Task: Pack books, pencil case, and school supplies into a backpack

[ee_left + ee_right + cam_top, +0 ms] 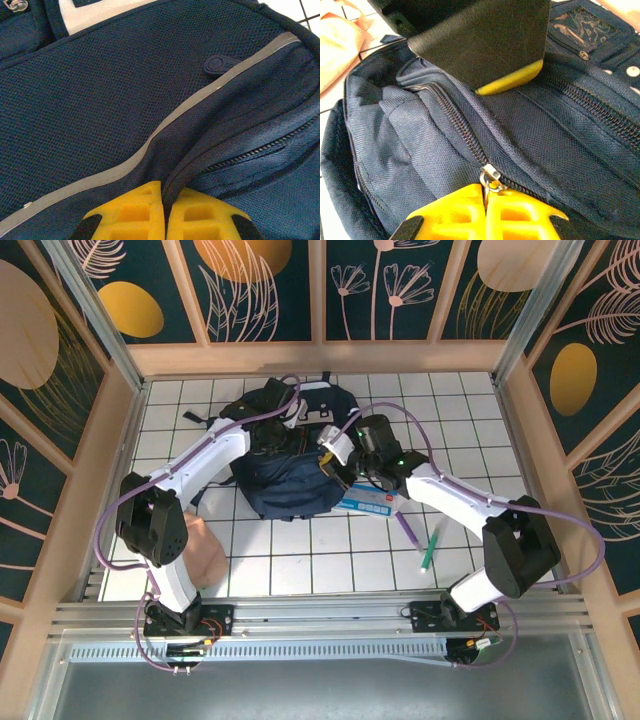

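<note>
The dark navy backpack [285, 475] lies in the middle of the tiled table. My left gripper [292, 418] [165, 192] is shut on a fold of backpack [100, 100] fabric beside a zip. My right gripper [335, 448] [485, 197] is shut on the metal ring of a zip pull [490, 173] on the backpack [560, 130]; the zip is closed beyond the pull. A book [368, 502] with a light blue and white cover lies at the bag's right edge. A purple pen [408, 530] and a green pen [430, 548] lie right of it. A soft peach pencil case [207, 548] rests near the left arm's base.
Wooden walls [320, 355] close in the table at the back and both sides. The left gripper's black body with a yellow finger [512, 80] hangs over the bag in the right wrist view. Peach fabric [337, 42] shows beyond the bag there.
</note>
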